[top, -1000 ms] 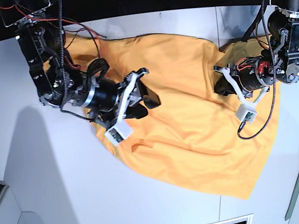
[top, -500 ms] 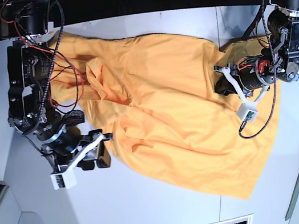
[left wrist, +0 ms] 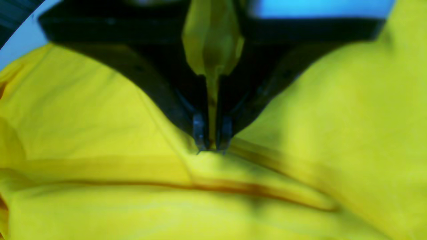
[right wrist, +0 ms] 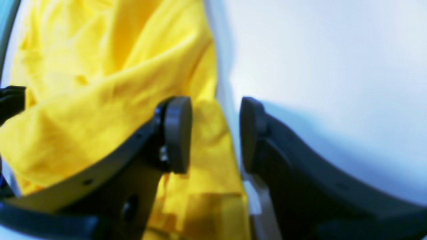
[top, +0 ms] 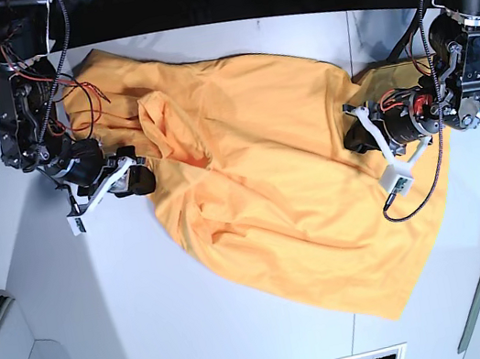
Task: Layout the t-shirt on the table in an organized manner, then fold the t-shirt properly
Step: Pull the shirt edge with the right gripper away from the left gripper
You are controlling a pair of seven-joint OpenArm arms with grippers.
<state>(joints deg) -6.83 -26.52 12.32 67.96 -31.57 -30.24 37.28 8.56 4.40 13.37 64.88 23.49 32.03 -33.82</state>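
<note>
Shirt (top: 272,202) lies across the table (top: 94,354), mostly flat through the middle, bunched and creased toward the right arm's side; lower edge runs diagonally. Right gripper (right wrist: 215,136) is at the cloth's side edge, fingers well apart: in its wrist view one finger overlaps yellow fabric, the other overlaps bare white tabletop, garment edge between them. Nothing clamped there that I can see. Left gripper (left wrist: 212,146) is over the shirt on the opposite side, fingers nearly together with a narrow slit between, yellow showing through. It looks to have pinched some fabric, though close view is blurred. Folds run just beside its tips.
</note>
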